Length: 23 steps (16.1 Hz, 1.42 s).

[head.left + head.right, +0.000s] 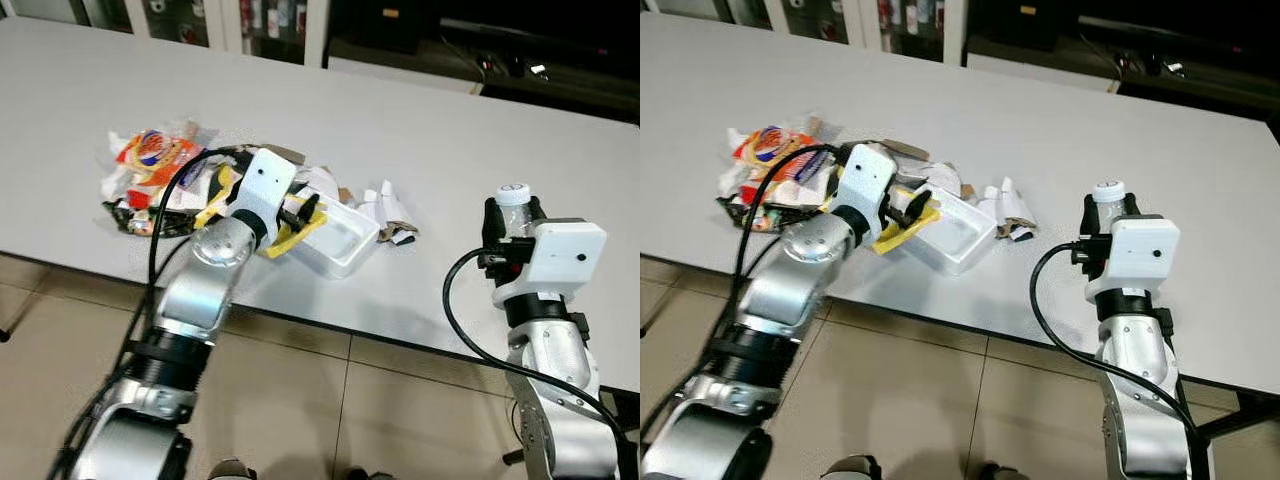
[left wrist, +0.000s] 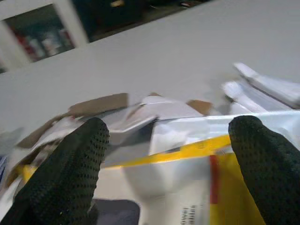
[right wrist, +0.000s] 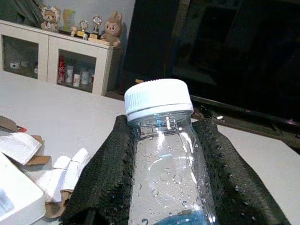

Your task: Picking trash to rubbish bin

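Two grippers: both over the grey table (image 1: pixel 420 130)
Left gripper (image 1: pixel 305 212): fingers apart over yellow wrapper (image 1: pixel 290 236), in trash pile (image 1: pixel 180 180) by white tray (image 1: pixel 340 240)
Right gripper (image 1: pixel 512 222): clamped on upright bottle (image 3: pixel 168 159), white cap

Bare table (image 1: pixel 420 140) lies open beyond the trash pile (image 1: pixel 170 180).

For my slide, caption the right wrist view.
Right hand shut on a clear bottle with a white cap, above the grey table.
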{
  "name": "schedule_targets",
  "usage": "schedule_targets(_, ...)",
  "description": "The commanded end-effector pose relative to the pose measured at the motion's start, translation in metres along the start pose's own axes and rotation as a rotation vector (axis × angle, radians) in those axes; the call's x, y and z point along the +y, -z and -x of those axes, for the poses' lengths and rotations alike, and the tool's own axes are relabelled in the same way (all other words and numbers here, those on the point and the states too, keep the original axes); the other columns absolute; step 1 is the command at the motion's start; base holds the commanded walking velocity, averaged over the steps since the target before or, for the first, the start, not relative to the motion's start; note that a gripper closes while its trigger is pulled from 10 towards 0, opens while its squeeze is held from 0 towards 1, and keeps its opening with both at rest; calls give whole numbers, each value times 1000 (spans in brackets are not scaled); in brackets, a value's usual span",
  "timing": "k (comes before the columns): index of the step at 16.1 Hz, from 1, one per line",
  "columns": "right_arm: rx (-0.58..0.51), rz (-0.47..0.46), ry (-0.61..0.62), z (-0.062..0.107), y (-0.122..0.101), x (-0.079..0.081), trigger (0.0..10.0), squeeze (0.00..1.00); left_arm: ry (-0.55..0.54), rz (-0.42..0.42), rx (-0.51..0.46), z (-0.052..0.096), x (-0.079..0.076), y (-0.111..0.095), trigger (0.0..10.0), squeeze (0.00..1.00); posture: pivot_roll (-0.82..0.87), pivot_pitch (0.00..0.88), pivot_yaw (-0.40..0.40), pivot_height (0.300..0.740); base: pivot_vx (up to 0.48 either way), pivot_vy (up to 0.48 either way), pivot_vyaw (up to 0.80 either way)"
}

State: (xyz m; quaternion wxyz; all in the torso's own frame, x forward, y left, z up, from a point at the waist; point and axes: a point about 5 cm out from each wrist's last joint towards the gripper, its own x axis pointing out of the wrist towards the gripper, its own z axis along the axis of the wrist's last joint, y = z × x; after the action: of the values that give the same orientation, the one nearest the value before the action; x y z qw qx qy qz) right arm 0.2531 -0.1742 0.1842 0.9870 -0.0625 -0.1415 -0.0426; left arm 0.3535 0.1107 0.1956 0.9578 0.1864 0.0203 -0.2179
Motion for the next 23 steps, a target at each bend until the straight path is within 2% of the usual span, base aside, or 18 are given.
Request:
schedule_targets(1, -1, 2, -1, -1, 1, 0, 10000, 0, 49, -30, -5, 3, -3, -6, 10000, 0, 217, 124, -64, 740, 0, 0, 0)
schedule_targets(3, 0, 0, -2, -3, 2, 0, 10000, 0, 73, -36, -9, 8, 0, -13, 10000, 0, 225, 125, -63, 740, 0, 0, 0)
schedule_targets(4, 1, -4, -3, -5, 3, 0, 10000, 0, 100, -21, -31, 8, 4, -26, 10000, 0, 241, 121, -65, 740, 0, 0, 0)
schedule_targets(6, 1, -8, -8, -6, 4, 2, 10000, 0, 164, -20, -31, 9, 1, -31, 10000, 0, 241, 121, -65, 740, 0, 0, 0)
schedule_targets(7, 0, -10, -15, -8, 4, 3, 10000, 0, 288, -67, -4, 15, -5, -32, 10000, 0, 253, 117, -67, 740, 0, 0, 0)
schedule_targets(8, -2, -10, -17, -10, 5, 4, 10000, 0, 325, -80, 8, 17, -6, -32, 10000, 0, 259, 113, -68, 740, 0, 0, 0)
schedule_targets(12, -7, -12, -22, -13, 5, 4, 10000, 0, 391, -170, 96, 20, -4, -12, 10000, 0, 265, 108, -67, 740, 0, 0, 0)
schedule_targets(18, -4, -14, -18, -12, 7, 5, 10000, 0, 365, -281, 204, 14, 12, 17, 10000, 0, 263, 106, -61, 740, 0, 0, 0)
schedule_targets(20, -2, -13, -18, -12, 8, 5, 10000, 0, 384, -364, 241, 12, 15, 29, 10000, 0, 253, 107, -55, 740, 0, 0, 0)
schedule_targets(22, 0, -12, -18, -11, 8, 4, 10000, 0, 377, -372, 257, 10, 18, 36, 10000, 0, 247, 108, -53, 740, 0, 0, 0)
schedule_targets(23, 0, -10, -17, -11, 8, 4, 10000, 0, 360, -418, 269, 8, 23, 41, 10000, 0, 242, 109, -53, 740, 0, 0, 0)
